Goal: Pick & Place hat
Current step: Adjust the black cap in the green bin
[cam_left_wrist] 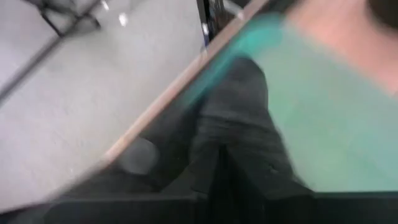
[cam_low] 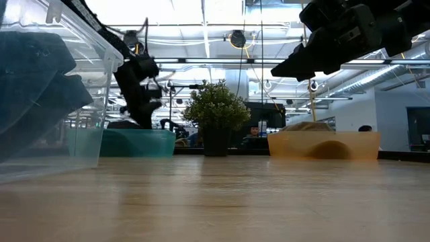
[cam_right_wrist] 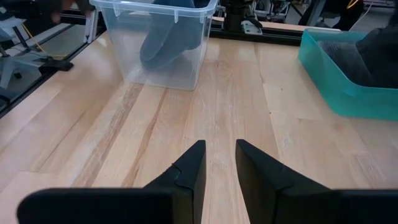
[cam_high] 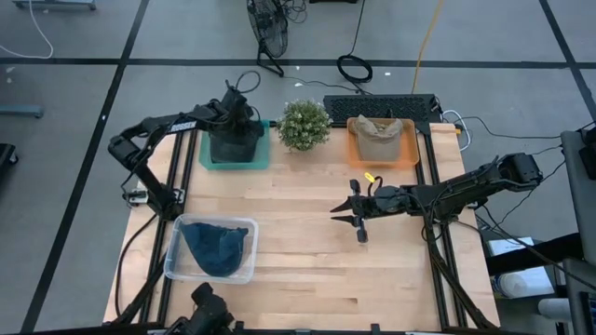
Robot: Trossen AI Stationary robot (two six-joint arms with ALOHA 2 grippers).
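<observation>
A dark grey hat (cam_high: pixel 235 144) is in the teal tray (cam_high: pixel 209 160) at the table's far left. My left gripper (cam_high: pixel 240 116) stands above it, shut on it. A blue hat (cam_high: pixel 214 249) lies in the clear bin (cam_high: pixel 172 265) near the left front edge. A tan hat (cam_high: pixel 380 135) rests in the orange tray (cam_high: pixel 358 158) at the far right. My right gripper (cam_high: pixel 346 212) hovers open over the bare middle of the table, pointing left, holding nothing. In the right wrist view its fingers (cam_right_wrist: pixel 219 165) point toward the clear bin (cam_right_wrist: pixel 155 43). My left gripper holds the dark hat by an upper part of its cloth (cam_left_wrist: pixel 236 112), pinched between the two fingers from above. The hat hangs below the fingers (cam_low: pixel 138 94) and its lower part sits inside the teal tray (cam_low: pixel 127 142). The blurred wrist view hides which layer or edge.
A potted plant (cam_high: pixel 304 124) stands between the teal and orange trays at the far edge. A dark keyboard (cam_high: pixel 377 105) lies behind the orange tray. Bare wood stretches across the middle and front right of the table (cam_high: pixel 307 270).
</observation>
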